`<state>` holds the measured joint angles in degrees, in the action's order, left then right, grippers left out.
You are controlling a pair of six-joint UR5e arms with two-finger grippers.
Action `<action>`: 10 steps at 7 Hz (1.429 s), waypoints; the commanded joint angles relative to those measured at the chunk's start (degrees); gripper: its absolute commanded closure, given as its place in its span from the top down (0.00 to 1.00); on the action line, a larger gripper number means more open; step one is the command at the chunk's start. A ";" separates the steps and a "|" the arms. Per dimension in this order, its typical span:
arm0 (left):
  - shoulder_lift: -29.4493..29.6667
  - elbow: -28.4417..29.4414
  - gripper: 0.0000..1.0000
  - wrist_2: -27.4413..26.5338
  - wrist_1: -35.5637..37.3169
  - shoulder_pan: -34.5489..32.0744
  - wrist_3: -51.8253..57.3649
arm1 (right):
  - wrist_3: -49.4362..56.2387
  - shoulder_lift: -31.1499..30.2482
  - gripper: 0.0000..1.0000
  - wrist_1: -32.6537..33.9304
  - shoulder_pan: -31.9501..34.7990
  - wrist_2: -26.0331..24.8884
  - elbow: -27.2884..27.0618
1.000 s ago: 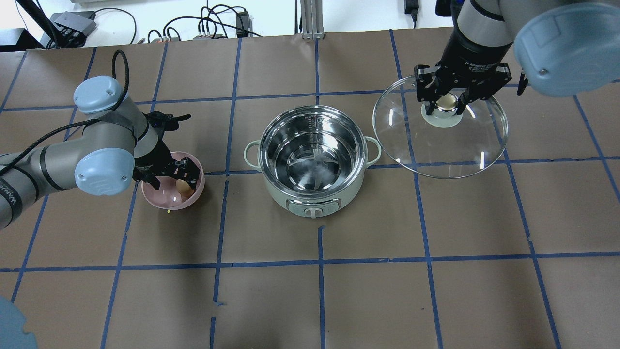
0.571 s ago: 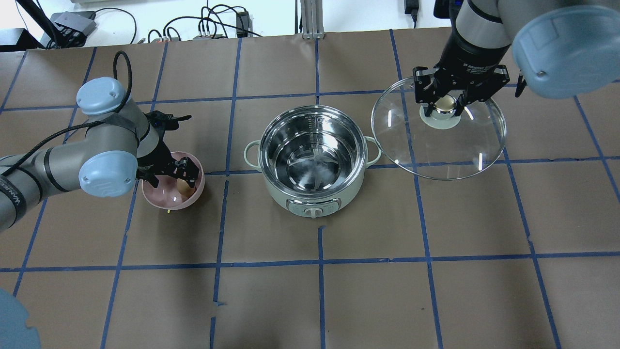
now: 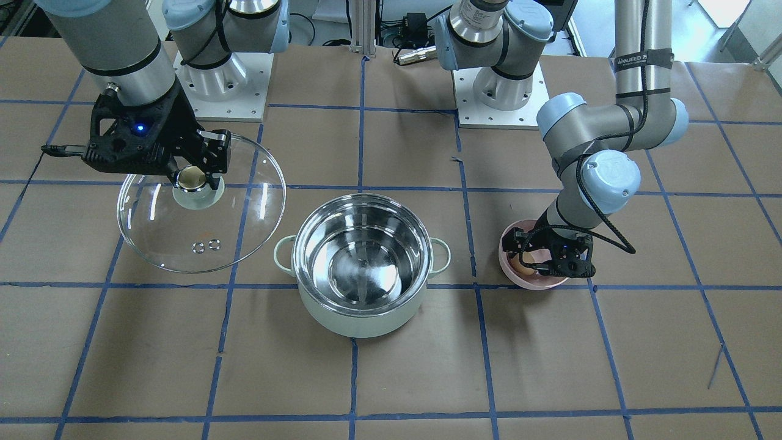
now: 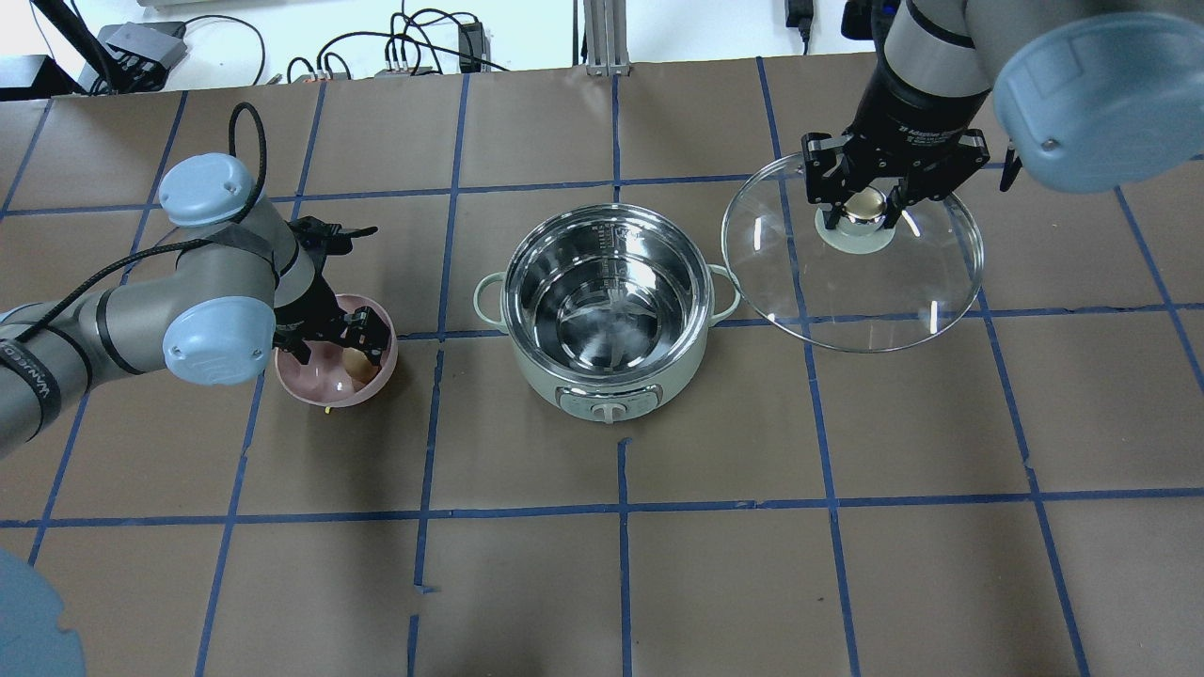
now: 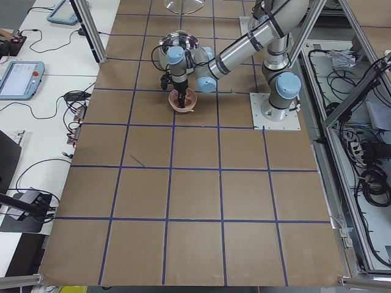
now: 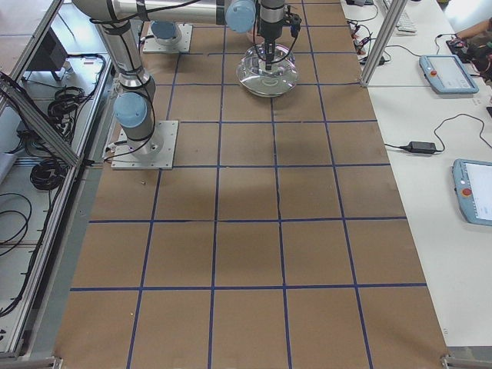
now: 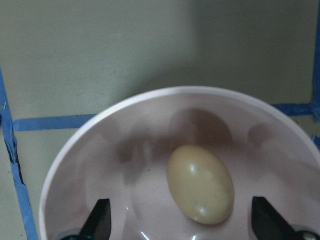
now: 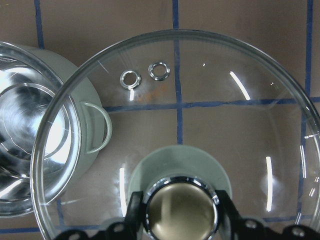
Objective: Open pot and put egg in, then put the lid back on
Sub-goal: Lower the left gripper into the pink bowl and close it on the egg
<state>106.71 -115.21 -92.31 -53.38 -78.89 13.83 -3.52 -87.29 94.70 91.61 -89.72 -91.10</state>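
Note:
The mint-green pot stands open at mid-table, its steel inside empty; it also shows in the front view. The light-brown egg lies in a pink bowl left of the pot. My left gripper is open and reaches down into the bowl, one finger on each side of the egg. My right gripper is shut on the beige knob of the clear glass lid and holds it off the pot to the pot's right, where it overlaps the pot's right handle.
The table is covered in brown paper with blue tape lines. The pot's control dial faces the robot. Cables and boxes lie past the table's far edge. The robot bases stand behind the pot in the front view.
My left arm's elbow has shifted slightly right while the gripper stays in the bowl around the egg. The lid is still in my right gripper.

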 commanded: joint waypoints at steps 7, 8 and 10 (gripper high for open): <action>1.57 0.07 0.84 0.03 0.91 -0.03 -0.04 | 0.00 -0.07 0.36 -0.22 -0.03 -0.10 -0.13; 1.57 -0.01 0.67 0.03 0.91 -0.03 0.05 | 0.00 0.02 0.36 -0.22 -0.03 -0.10 -0.13; 1.49 -0.02 0.49 0.03 0.91 -0.03 0.05 | 0.09 -0.07 0.36 -0.31 -0.03 -0.10 -0.13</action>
<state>108.26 -115.21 -92.29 -52.47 -78.93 13.88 -3.49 -87.34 94.46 91.58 -89.79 -91.23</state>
